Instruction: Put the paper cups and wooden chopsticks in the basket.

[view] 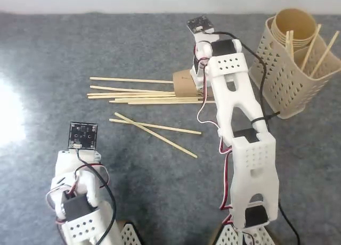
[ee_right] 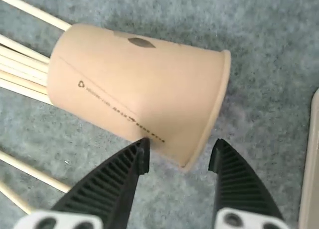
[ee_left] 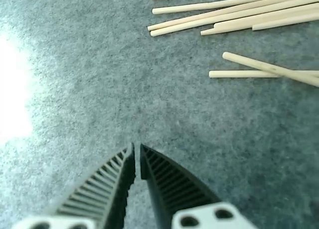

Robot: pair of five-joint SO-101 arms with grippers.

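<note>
- right gripper (ee_right: 182, 157) spread open at rim of paper cup (ee_right: 134, 84)
- cup lies sideways, touching loose chopsticks (view: 144, 98) on table (view: 53, 53)
- left gripper (ee_left: 137, 154) pinched closed, empty
- basket (view: 287, 90) holds stacked cups (view: 294, 22)

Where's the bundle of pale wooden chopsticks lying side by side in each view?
High view: bundle of pale wooden chopsticks mid-table, ends at the tan paper cup.
Left wrist view: bundle beyond the crossed pair of chopsticks.
Right wrist view: bundle at the cup's base.
Shared landmark: grey felt mat.
</note>
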